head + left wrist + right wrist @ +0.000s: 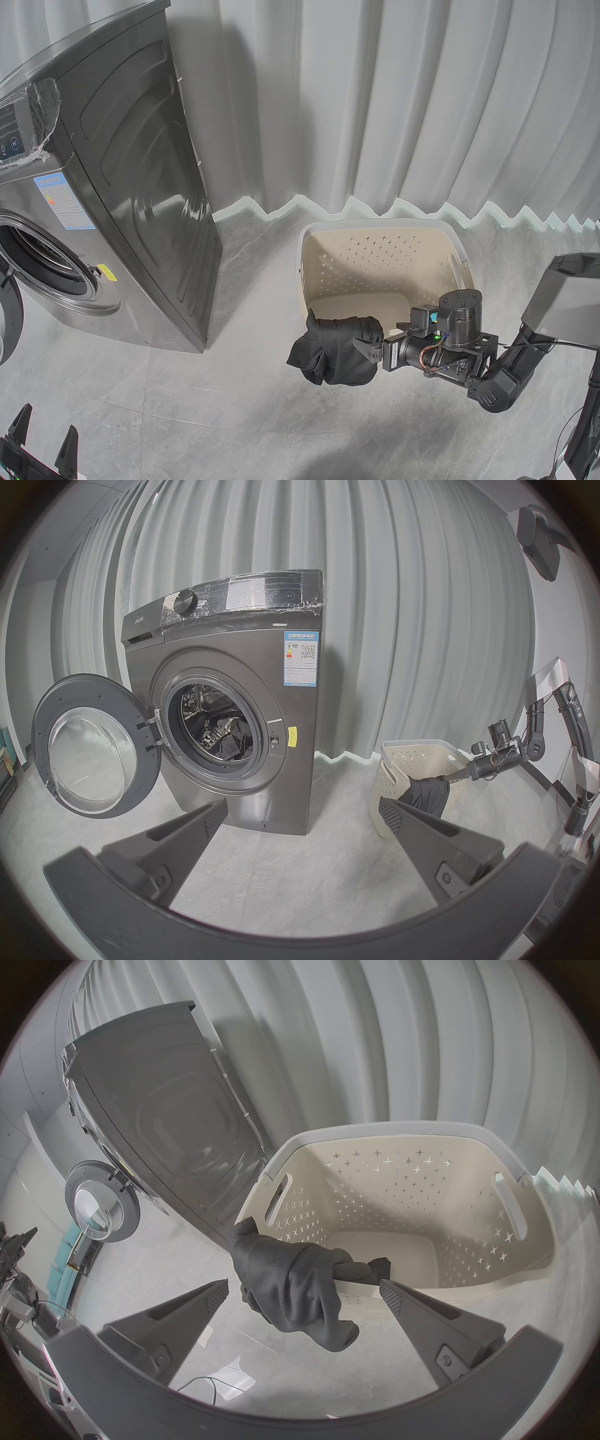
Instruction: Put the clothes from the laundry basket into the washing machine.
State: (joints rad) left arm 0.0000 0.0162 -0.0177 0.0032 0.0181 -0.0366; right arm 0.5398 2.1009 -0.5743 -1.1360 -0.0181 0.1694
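A dark garment (334, 353) hangs over the near-left rim of the beige laundry basket (381, 226), partly outside it. My right gripper (370, 349) sits level with that rim, right at the garment. Its fingers (431, 1325) are spread open with the garment (287, 1285) between and just beyond the tips. The grey washing machine (131, 187) stands to the left with its round door (94, 745) swung open, and dark clothes (230, 737) lie in the drum. My left gripper (44, 440) is low at the near left, open and holding nothing, facing the machine (250, 667).
White curtains (406, 106) hang behind the basket and the machine. Pale tiled floor (250, 400) stretches between the machine's front and the basket. The open door (9, 312) juts out at the far left edge.
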